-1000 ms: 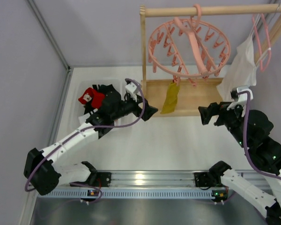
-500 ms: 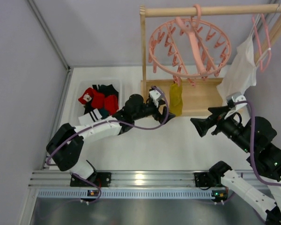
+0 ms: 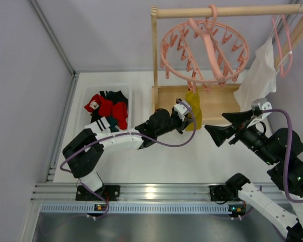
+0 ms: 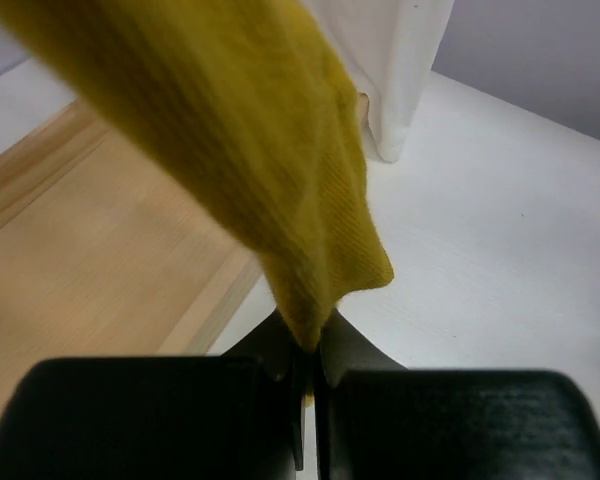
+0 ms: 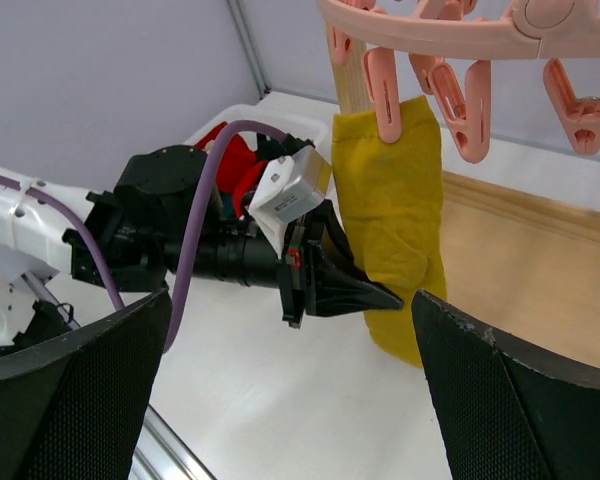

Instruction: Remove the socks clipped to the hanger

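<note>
A mustard yellow sock [image 3: 193,108] hangs by one peg [image 5: 385,95] from the round pink hanger [image 3: 204,48]. My left gripper [image 3: 188,119] is shut on the sock's lower edge; in the left wrist view the fabric [image 4: 250,150] runs down into the closed jaws [image 4: 308,350]. The right gripper [image 3: 225,126] stands open just right of the sock, touching nothing. Its wide fingers [image 5: 75,400] frame the sock [image 5: 395,220] and the left gripper [image 5: 380,297]. Other socks, red, black and striped [image 3: 108,108], lie in a clear bin.
The hanger's ring hangs from a wooden rack with an upright post [image 3: 154,55] and a wooden base board [image 3: 219,103]. A large white garment [image 3: 260,70] hangs on a thin pink hanger [image 3: 285,45] at the right. The bin's rim [image 3: 86,96] is at the left.
My left arm swung right from the bin to the yellow sock, and its jaws closed on the sock's bottom edge. The right gripper shifted slightly and stayed open.
</note>
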Robot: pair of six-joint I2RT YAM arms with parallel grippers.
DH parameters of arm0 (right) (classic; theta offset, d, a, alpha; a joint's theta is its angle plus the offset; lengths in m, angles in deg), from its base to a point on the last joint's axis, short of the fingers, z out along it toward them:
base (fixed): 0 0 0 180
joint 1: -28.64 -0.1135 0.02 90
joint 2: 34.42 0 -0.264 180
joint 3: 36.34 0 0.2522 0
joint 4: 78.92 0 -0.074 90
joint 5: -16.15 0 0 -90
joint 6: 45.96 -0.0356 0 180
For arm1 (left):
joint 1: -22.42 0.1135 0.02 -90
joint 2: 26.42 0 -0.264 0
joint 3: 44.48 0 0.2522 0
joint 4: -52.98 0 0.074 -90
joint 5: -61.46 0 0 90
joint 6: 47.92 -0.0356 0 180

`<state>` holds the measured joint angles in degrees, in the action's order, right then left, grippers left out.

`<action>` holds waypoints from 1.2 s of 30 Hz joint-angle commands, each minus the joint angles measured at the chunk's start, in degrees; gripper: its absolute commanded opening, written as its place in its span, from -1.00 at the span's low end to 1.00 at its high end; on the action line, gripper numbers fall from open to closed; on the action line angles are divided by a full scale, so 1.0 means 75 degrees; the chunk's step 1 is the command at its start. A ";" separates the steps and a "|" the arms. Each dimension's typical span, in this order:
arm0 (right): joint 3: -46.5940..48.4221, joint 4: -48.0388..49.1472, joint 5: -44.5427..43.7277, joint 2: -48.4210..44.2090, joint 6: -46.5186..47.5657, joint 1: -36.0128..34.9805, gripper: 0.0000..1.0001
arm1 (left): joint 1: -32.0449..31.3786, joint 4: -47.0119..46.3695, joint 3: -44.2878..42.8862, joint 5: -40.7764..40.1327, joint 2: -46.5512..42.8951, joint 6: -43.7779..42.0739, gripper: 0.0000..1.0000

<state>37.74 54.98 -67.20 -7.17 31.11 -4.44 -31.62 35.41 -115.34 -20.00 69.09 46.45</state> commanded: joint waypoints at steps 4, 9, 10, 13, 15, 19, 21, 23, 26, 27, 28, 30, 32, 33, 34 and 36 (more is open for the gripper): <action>0.0629 0.0586 -0.0546 0.0806 -0.0737 0.0087 0.99 | -0.0971 -0.0697 -0.0343 -0.3249 -0.0253 -0.0077 -1.00; 0.2244 -0.0362 -0.1179 0.1920 -0.0714 0.0098 0.97 | -0.2144 -0.0697 -0.0928 -0.6302 0.0214 -0.1071 -1.00; 0.2491 -0.0527 -0.1505 0.2305 -0.0702 0.0087 0.87 | -0.2401 -0.0697 -0.1196 -0.6631 0.0331 -0.1213 -1.00; 0.3440 -0.1311 -0.2080 0.3090 -0.0492 0.0086 0.65 | -0.2801 -0.0697 -0.1759 -0.7558 0.0847 -0.1740 -1.00; 0.4167 -0.2001 -0.2246 0.3525 -0.0222 0.0087 0.58 | -0.2977 -0.0686 -0.2076 -0.7992 0.1222 -0.2184 -1.00; 0.4976 -0.2637 -0.2946 0.4358 0.0036 -0.0146 0.34 | -0.3399 -0.0674 -0.3106 -0.8450 0.1901 -0.3041 -1.00; 0.5200 -0.2754 -0.3474 0.4523 0.0211 -0.0404 0.29 | -0.3493 -0.0686 -0.3447 -0.8556 0.2288 -0.3438 -1.00; 0.5480 -0.3081 -0.4272 0.4874 0.0457 -0.0884 0.29 | -0.3634 -0.0686 -0.3834 -0.8533 0.2605 -0.3627 -1.00; 0.5657 -0.3411 -0.5209 0.5308 0.0692 -0.1541 0.29 | -0.3786 -0.0662 -0.4198 -0.8276 0.2898 -0.3944 -1.00; 0.5669 -0.3446 -0.5467 0.5367 0.0716 -0.1693 0.29 | -0.3810 -0.0651 -0.4257 -0.8205 0.2957 -0.3956 -1.00; 0.5681 -0.3527 -0.6003 0.5495 0.0739 -0.1950 0.29 | -0.3833 -0.0651 -0.4362 -0.8135 0.3050 -0.3933 -1.00; 0.5692 -0.3633 -0.6580 0.5694 0.0798 -0.2163 0.29 | -0.3857 -0.0650 -0.4456 -0.8064 0.3110 -0.3898 -1.00; 0.5739 -0.3832 -0.7412 0.5824 0.0810 -0.2397 0.29 | -0.3880 -0.0650 -0.4527 -0.8029 0.3180 -0.3898 -1.00; 0.5751 -0.3902 -0.7867 0.5929 0.0810 -0.2514 0.28 | -0.3892 -0.0651 -0.4574 -0.8005 0.3203 -0.3909 -1.00; 0.5774 -0.3973 -0.8081 0.5988 0.0798 -0.2573 0.28 | -0.3904 -0.0639 -0.4586 -0.7982 0.3238 -0.3910 -1.00; 0.5763 -0.4067 -0.8514 0.6082 0.0798 -0.2713 0.25 | -0.3915 -0.0651 -0.4644 -0.7970 0.3251 -0.3921 -1.00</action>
<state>77.74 27.62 -119.85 38.01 36.25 -22.95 -60.51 33.34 -147.50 -80.42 93.17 17.94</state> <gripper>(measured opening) 0.633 0.014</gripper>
